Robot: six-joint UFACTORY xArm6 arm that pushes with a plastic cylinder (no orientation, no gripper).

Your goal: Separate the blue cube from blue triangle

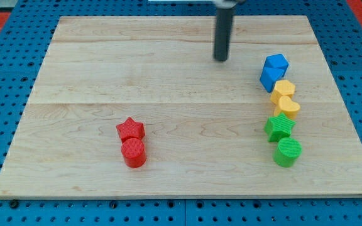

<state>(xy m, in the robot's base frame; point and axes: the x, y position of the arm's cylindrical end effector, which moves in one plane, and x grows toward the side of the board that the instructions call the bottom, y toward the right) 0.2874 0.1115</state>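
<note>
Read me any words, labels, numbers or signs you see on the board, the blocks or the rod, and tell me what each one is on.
None: no text, number or sign can be read anywhere in this view.
The wooden board shows only bare grain.
The blue blocks, yellow blocks, green star, green cylinder, red star and red cylinder are unmarked.
My tip is plain dark.

Blue cube [274, 71] at view's right, topping block column; blue triangle not discernible
</note>
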